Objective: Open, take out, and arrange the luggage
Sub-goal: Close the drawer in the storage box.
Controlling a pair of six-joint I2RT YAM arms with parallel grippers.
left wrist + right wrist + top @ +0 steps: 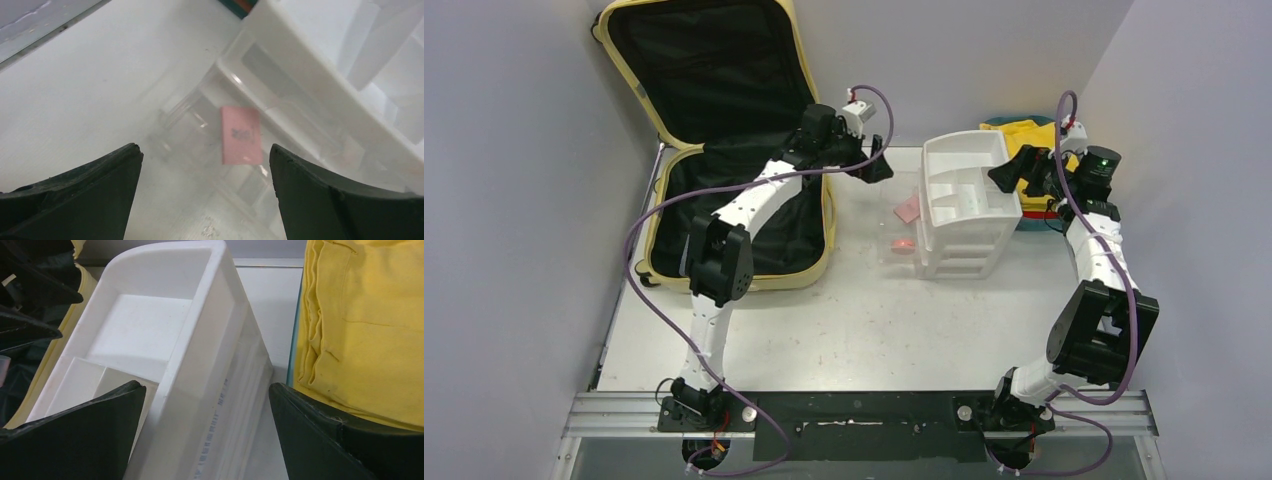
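The luggage (704, 70) is a pale-yellow hard-shell suitcase lying open at the back left, its lid leaning on the wall and its black lining showing. My left arm reaches across its lower half. My left gripper (879, 160) (206, 155) hangs open just right of the suitcase, over a clear box (902, 232) holding a pink card (241, 135). Nothing is between its fingers. My right gripper (1012, 172) (207, 395) is open and straddles the right wall of the white drawer organizer (964, 195) (200, 340) without gripping it.
A folded yellow cloth (1032, 145) (360, 330) lies in a teal tray (295, 340) at the back right, right next to the organizer. Grey walls close in on the left, back and right. The arm bases sit on the near rail.
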